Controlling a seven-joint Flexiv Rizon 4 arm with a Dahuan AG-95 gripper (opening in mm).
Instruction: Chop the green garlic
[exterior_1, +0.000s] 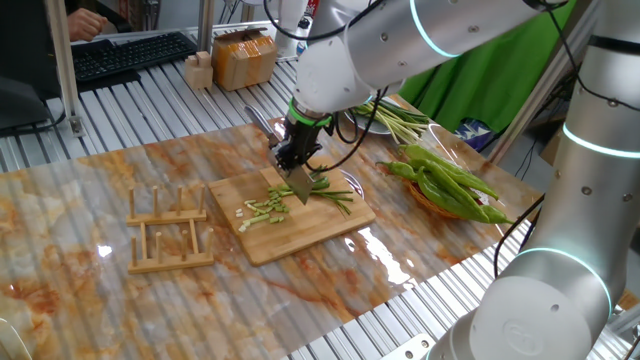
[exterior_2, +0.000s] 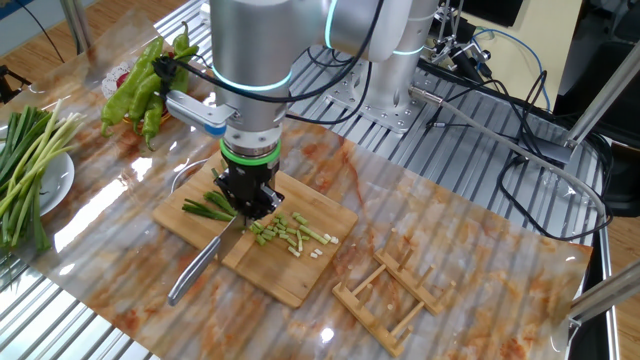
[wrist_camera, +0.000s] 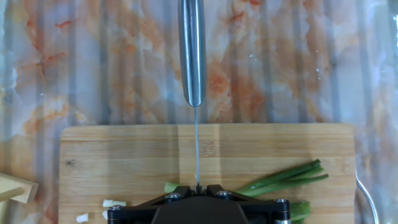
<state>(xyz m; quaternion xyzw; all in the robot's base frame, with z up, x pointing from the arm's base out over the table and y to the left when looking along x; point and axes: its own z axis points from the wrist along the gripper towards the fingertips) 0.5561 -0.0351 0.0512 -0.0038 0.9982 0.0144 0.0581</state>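
On the desk (exterior_1: 120, 165), at the centre, a wooden cutting board (exterior_2: 290, 280) carries the green garlic (exterior_2: 290, 233): cut bits toward 3 o'clock of the knife (exterior_2: 195, 268) in the other fixed view, uncut stalks toward 9 o'clock. The hand (exterior_2: 245, 205), pointing down, is closed on the knife. At 10 o'clock, a plate (exterior_2: 55, 185) holds long stalks (exterior_2: 25, 165); green peppers (exterior_2: 140, 90) lie at 11 o'clock.

Silver-grey rounded arm (exterior_2: 250, 50) with glowing cyan joint rings, a green band above the black gripper (exterior_2: 247, 196), black cables trailing.
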